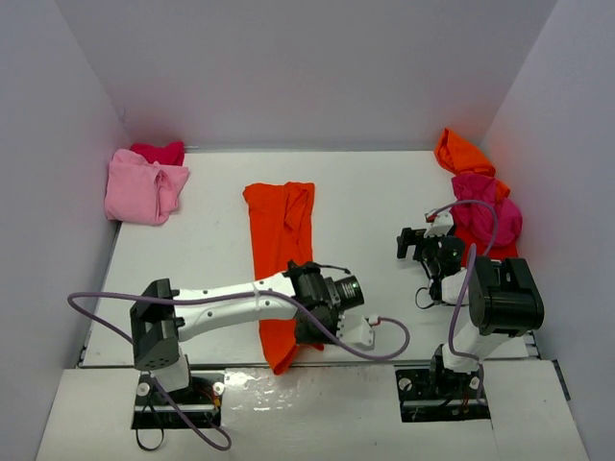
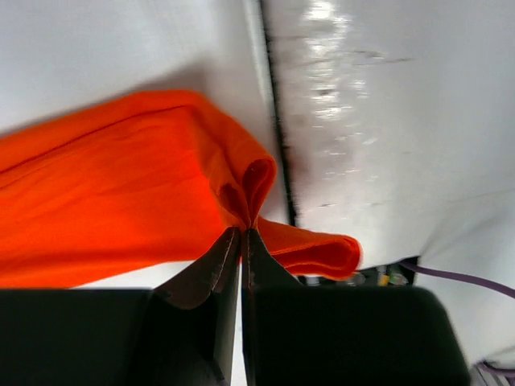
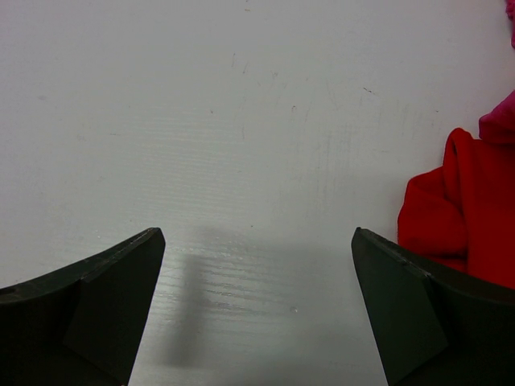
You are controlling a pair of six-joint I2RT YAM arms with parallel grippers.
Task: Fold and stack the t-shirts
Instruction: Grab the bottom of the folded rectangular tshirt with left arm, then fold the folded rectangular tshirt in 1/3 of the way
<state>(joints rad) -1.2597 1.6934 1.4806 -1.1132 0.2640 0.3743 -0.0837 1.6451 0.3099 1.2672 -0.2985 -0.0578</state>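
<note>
An orange-red t-shirt (image 1: 279, 240) lies as a long strip in the middle, the left gripper (image 1: 307, 333) over its 6 o'clock end. A pink t-shirt (image 1: 144, 189) sits at 10 o'clock; an orange t-shirt (image 1: 461, 154) and a magenta t-shirt (image 1: 485, 213) heap at 2 o'clock.

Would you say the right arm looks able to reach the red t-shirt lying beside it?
Probably yes: the right claw hangs open over the table, and the red t-shirt lies close beside it with nothing between.

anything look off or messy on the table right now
The orange-red t-shirt lies as a long strip, its near end bunched in the shut left gripper and lapping over the front seam of the table. Unfolded tees sit heaped at the far right.
</note>
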